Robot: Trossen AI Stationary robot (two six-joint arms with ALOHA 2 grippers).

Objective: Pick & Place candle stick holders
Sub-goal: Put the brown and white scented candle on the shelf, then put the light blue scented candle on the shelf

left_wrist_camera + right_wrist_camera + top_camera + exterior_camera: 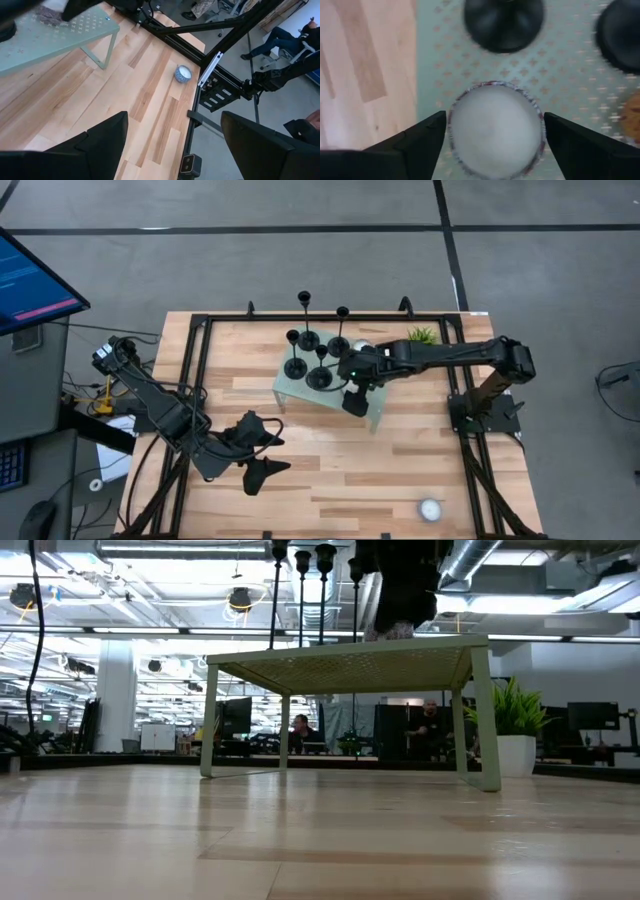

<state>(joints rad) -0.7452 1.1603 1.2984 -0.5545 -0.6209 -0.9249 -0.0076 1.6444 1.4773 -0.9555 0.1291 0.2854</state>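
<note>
Right gripper (492,135) is your busy one: its dark fingers stand spread wide on either side of a white tealight candle (494,131) that sits on the pale green perforated stand (560,70), and nothing is clamped between them. Near first, lower left of the high view, your left gripper (262,450) waits over bare wood, jaws released and empty, with a second tealight (430,509) alone at the lower right. Move up to mid-frame and the stand (290,392) carries the candle stick holders (318,345), black discs with thin stems, bunched on its left half. Two of those bases (504,22) show just beyond the candle in the right wrist view. My read: a candle is being set down or let go beside holders already placed. Next you need a straight lift, clear of those stems. The stand's corner lies just beside the right gripper; open tabletop spreads across the lower middle. Farthest up, the green plant (423,335) hugs the frame rail.
</note>
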